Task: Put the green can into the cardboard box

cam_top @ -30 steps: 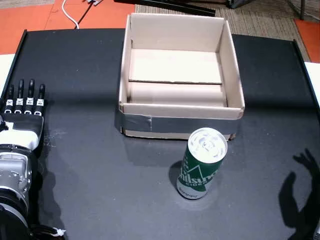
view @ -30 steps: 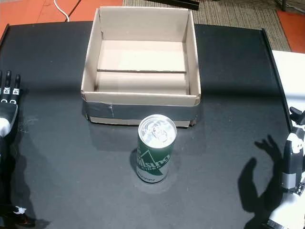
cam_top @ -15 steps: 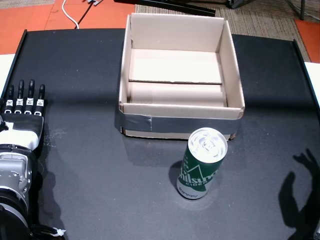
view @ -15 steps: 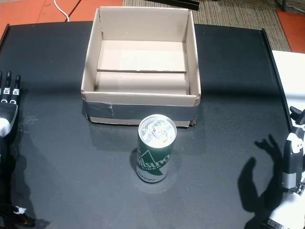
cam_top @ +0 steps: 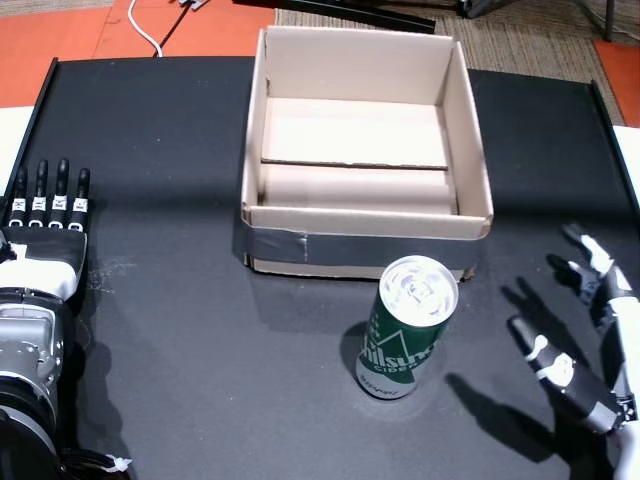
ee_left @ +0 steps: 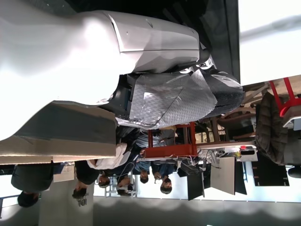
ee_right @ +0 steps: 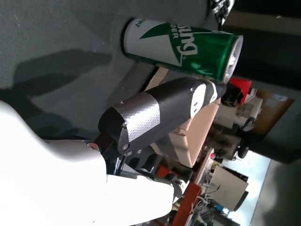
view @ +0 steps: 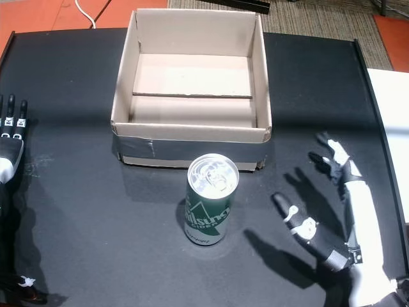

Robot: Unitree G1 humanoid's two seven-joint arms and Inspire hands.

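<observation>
The green can (cam_top: 405, 326) (view: 208, 206) stands upright on the black table, just in front of the open cardboard box (cam_top: 365, 215) (view: 192, 131), which holds nothing. To the can's right my right hand (cam_top: 590, 330) (view: 335, 204) is open, fingers spread, a short gap away and not touching it. The right wrist view shows the can (ee_right: 183, 42) beyond my thumb (ee_right: 160, 113). At the table's left edge my left hand (cam_top: 45, 225) (view: 9, 137) lies flat with straight fingers, holding nothing.
The black table (cam_top: 160, 330) has raised rims at its left and right sides. Orange floor and a white cable (cam_top: 140, 25) lie beyond the far edge. People stand in the room behind, seen in the left wrist view (ee_left: 141, 172).
My right hand has come in from the right edge toward the can, fingers spread. The can, the box and the left hand have not moved.
</observation>
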